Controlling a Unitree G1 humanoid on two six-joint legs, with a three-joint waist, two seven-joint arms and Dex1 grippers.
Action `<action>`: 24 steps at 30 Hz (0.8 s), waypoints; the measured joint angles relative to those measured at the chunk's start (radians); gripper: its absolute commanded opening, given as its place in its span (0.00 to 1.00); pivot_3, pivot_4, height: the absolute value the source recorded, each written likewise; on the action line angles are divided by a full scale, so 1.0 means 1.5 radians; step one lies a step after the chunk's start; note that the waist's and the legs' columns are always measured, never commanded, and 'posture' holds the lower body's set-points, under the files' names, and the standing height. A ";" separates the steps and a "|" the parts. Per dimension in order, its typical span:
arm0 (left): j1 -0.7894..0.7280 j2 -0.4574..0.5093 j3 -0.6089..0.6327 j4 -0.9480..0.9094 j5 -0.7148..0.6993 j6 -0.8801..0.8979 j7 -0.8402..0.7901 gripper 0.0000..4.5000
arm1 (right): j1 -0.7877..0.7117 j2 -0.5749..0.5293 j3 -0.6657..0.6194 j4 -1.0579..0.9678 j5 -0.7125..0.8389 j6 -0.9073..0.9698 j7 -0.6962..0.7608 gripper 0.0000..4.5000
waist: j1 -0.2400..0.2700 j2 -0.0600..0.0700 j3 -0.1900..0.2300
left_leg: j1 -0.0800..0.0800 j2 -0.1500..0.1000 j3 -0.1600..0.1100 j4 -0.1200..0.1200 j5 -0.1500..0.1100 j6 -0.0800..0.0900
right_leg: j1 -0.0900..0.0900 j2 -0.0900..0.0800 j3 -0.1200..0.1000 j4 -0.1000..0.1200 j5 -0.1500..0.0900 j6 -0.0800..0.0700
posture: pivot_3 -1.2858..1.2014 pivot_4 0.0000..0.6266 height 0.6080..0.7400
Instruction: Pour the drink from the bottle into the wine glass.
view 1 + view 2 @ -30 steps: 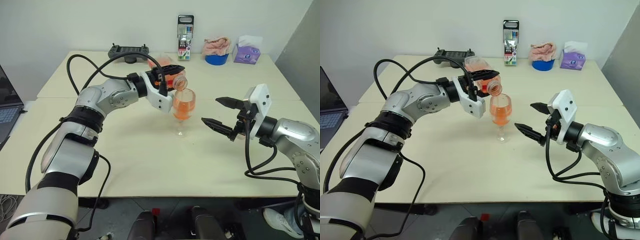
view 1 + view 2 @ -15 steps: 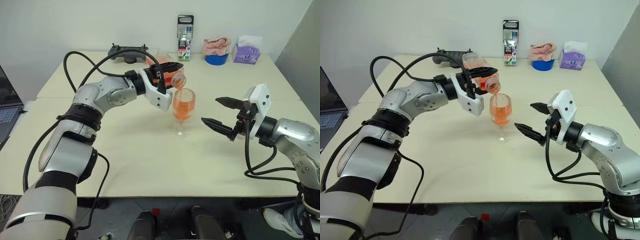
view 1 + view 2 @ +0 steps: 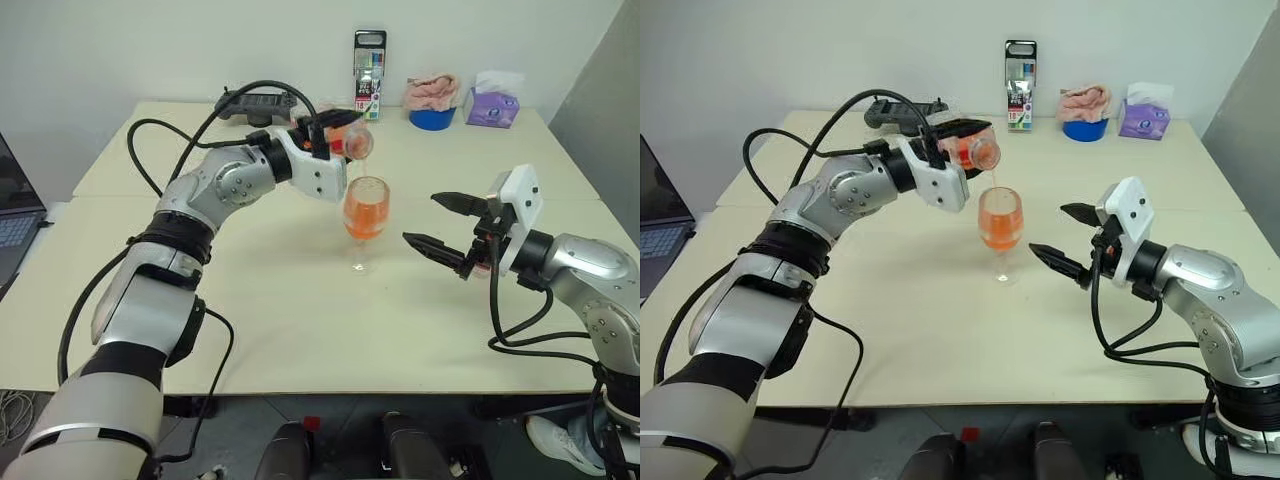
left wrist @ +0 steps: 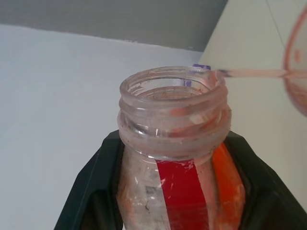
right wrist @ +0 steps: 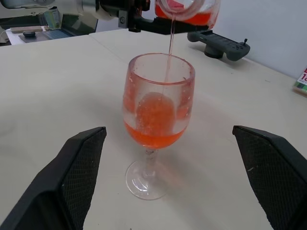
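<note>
Two cream tables (image 3: 250,330) meet behind a wine glass (image 3: 365,215); behind it, a white wall. Left gripper (image 3: 958,140) pinches the bottle (image 3: 975,150), seemingly trickling drink (image 5: 153,136); right gripper (image 3: 440,225) gapes beside the glass.

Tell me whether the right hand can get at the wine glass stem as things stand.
Probably yes. The right hand is open and level, facing the wine glass, with bare table between them. The left hand tips the bottle above the rim, clear of the stem.
</note>
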 measured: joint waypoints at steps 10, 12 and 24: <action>0.146 -0.025 0.122 -0.225 -0.292 0.329 -0.200 0.47 | -0.070 0.022 -0.001 0.036 0.022 0.001 0.020 1.00 | -0.014 0.000 0.000 | 0.000 0.001 -0.001 0.000 0.000 0.000 | 0.000 0.000 -0.001 0.001 0.000 0.000 | 0.52 0.24 1.00; 0.177 -0.024 0.164 -0.279 -0.324 0.437 -0.176 0.47 | -0.104 0.022 -0.002 0.042 0.047 0.021 0.026 1.00 | -0.016 0.000 0.000 | 0.000 0.002 -0.001 0.000 0.000 0.000 | -0.001 0.000 0.000 0.002 0.000 0.000 | 0.52 0.24 1.00; 0.350 -0.037 0.370 -0.460 -0.394 0.818 0.061 0.47 | -0.269 0.035 0.101 0.035 0.093 0.137 0.046 1.00 | -0.009 0.000 0.000 | -0.002 0.002 -0.003 0.003 0.000 0.000 | -0.001 -0.001 -0.002 0.002 0.000 0.000 | 0.52 0.24 1.00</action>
